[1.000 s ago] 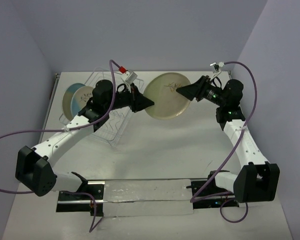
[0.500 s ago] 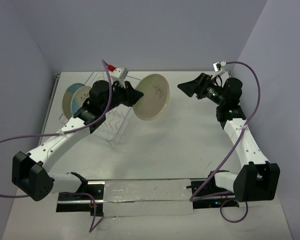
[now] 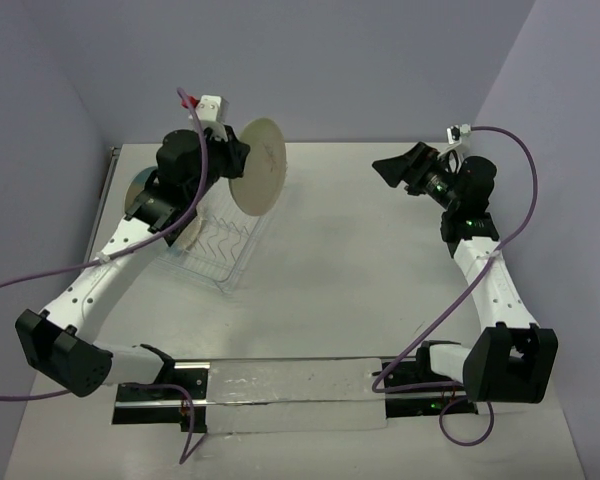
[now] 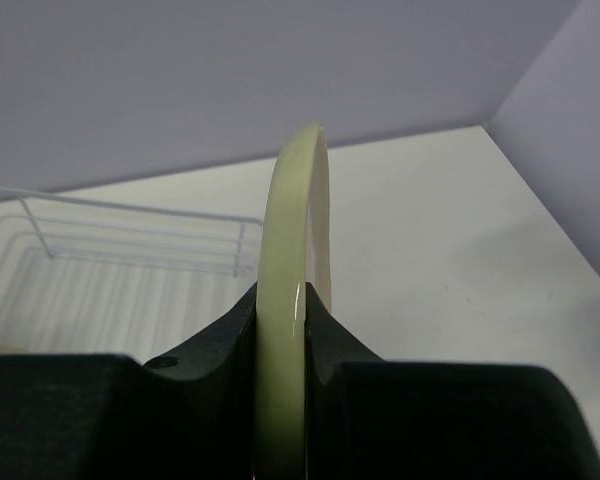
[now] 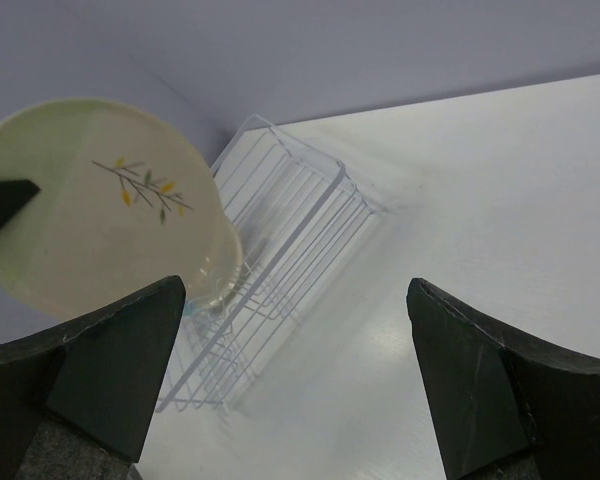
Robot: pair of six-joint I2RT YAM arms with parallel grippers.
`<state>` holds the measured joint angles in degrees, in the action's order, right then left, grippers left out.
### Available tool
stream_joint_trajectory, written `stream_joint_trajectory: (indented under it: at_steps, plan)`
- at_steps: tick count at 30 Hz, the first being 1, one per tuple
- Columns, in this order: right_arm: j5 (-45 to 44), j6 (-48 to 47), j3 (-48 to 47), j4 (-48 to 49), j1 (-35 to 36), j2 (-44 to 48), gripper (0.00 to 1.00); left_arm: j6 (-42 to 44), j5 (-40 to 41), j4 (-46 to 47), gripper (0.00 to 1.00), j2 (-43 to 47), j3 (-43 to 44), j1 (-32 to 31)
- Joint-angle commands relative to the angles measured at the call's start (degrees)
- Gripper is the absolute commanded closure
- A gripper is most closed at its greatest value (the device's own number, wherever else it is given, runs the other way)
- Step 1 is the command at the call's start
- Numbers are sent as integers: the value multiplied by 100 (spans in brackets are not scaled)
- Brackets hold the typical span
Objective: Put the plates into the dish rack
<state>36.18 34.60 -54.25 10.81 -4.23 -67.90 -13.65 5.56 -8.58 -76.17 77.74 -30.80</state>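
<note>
My left gripper [image 3: 232, 160] is shut on the rim of a cream plate [image 3: 259, 164] with a twig drawing and holds it upright in the air over the far end of the wire dish rack [image 3: 223, 250]. In the left wrist view the plate [image 4: 292, 230] stands edge-on between my fingers [image 4: 220, 345], with the rack [image 4: 130, 250] below left. A second plate [image 3: 137, 192], with light blue on it, stands in the rack's left end, mostly hidden by my left arm. My right gripper [image 3: 388, 168] is open and empty, well right of the plate. The right wrist view shows the held plate [image 5: 100, 200], the rack [image 5: 290, 250] and a racked plate's rim [image 5: 218, 272]. A third plate stands beside the second, partly hidden by the same arm.
A transparent strip [image 3: 290, 395] lies along the near table edge between the arm bases. Purple cables loop off both arms. Walls close the table at the back and both sides.
My right gripper has let go of the plate and drawn back to the right. My left gripper has carried the plate up and back-left over the rack, turning it edge-on.
</note>
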Motion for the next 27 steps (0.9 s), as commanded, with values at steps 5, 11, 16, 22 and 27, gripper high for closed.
stream_joint_trajectory:
  at_steps: [5,11,16,22,27]
  plan:
    - [-51,-623,-115,-289,-78,161,0,1193,567,531,100,11,766,458]
    - [-521,-997,-80,-700,-106,347,0,1506,396,258,100,-58,883,1098]
    - [-658,-1123,7,-1026,-292,503,0,1814,34,112,100,-269,734,1438]
    - [-706,-987,192,-1178,-535,720,0,1947,-582,-299,100,-460,1075,1846]
    - [-806,-945,337,-1169,-574,800,0,1825,-588,-214,100,-183,551,1962]
